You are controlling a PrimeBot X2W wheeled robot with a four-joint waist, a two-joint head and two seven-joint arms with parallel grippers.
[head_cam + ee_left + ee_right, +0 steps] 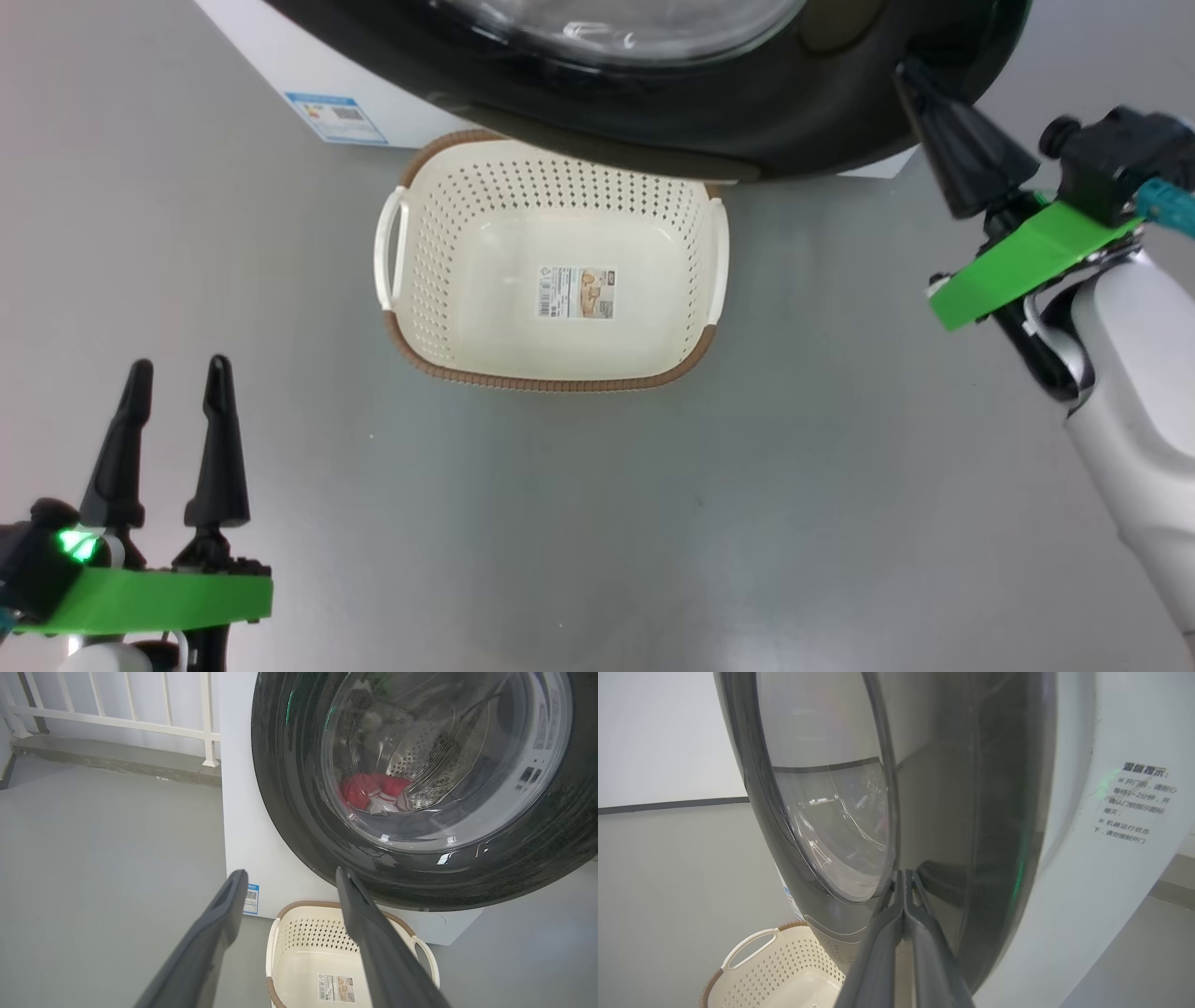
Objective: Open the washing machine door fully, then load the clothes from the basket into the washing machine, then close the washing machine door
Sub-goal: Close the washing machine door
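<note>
The cream basket sits on the floor with nothing in it but its label. Just beyond it is the washing machine with its glossy black door lying close against the white front; I cannot tell if it is latched. Through the door glass in the left wrist view, the red and white clothes lie in the steel drum. My right gripper is shut, its tips touching the door's black face beside the glass. My left gripper hangs open and holds nothing, near the basket's left.
Grey floor lies all around the basket. A blue label sticker marks the machine's lower left corner. A white railing on a raised ledge runs behind the machine's left side.
</note>
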